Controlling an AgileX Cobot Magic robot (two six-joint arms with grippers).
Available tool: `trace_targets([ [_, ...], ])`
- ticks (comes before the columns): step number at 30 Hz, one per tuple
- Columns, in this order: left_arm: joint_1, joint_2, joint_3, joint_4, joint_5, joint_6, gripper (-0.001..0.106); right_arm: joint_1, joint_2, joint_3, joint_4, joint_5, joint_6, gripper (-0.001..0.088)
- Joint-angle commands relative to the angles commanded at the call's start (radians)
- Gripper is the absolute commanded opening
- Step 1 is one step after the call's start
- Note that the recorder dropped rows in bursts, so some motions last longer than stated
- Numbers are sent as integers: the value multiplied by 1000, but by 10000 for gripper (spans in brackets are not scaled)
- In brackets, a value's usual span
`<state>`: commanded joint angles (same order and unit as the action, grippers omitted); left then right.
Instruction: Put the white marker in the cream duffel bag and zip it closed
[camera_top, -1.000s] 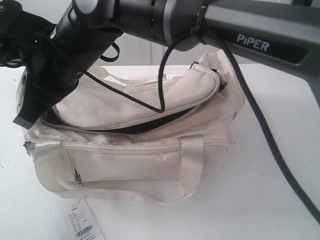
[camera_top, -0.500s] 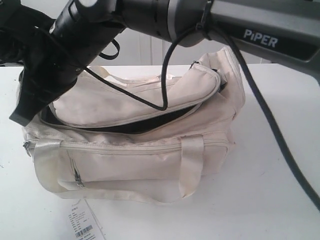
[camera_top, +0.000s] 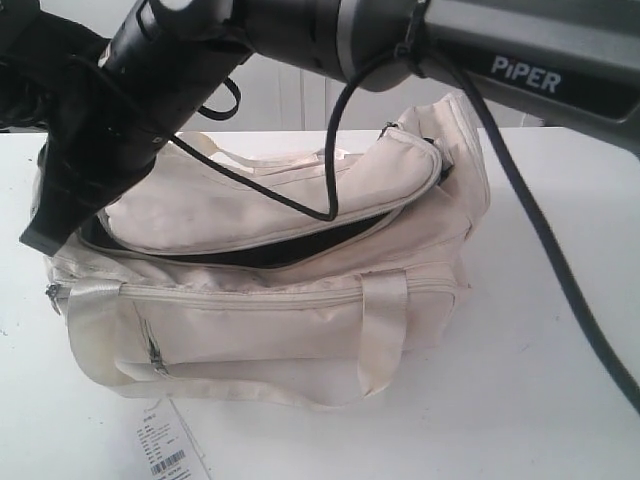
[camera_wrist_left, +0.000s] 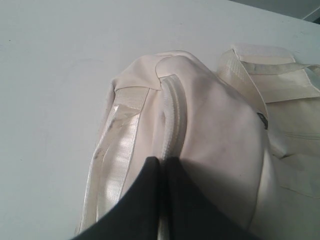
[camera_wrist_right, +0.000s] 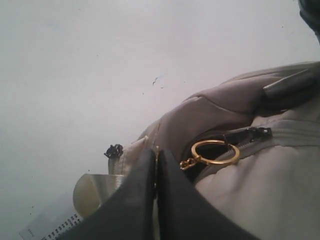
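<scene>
Large soft cream fabric duffel bag (camera_top: 260, 320) on white tabletop (camera_top: 540, 350), top zip part open. Slim white marker unseen; I guess inside. Left fingers (camera_wrist_left: 142, 200) clenched on end seam, right fingers (camera_wrist_right: 137, 200) pressed together beside small gold ring charm (camera_wrist_right: 215, 152). Floppy fabric: I'd anchor seam, pull charm.

The cream duffel bag (camera_top: 300, 330) is soft, matt, creased cloth; its strap handles (camera_top: 385, 320) are glossier, satin-like webbing. A polished gold metal ring (camera_wrist_right: 215, 161) hangs at the bag's zipper (camera_wrist_right: 250, 134). Beside the bag lies a printed paper label (camera_top: 165, 452). Beneath the bag, the surface (camera_top: 540, 400) is smooth matt white.
</scene>
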<state>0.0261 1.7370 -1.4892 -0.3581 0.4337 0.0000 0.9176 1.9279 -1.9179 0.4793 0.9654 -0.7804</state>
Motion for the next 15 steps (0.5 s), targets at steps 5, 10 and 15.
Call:
trace_targets([
  [5, 0, 0, 0, 0, -2, 0, 3, 0, -23, 0, -2, -12, -4, 0],
  [10, 0, 0, 0, 0, -2, 0, 3, 0, -17, 0, -4, 3, -4, 0],
  [15, 0, 0, 0, 0, -2, 0, 3, 0, -23, 0, 20, 27, -1, 0],
])
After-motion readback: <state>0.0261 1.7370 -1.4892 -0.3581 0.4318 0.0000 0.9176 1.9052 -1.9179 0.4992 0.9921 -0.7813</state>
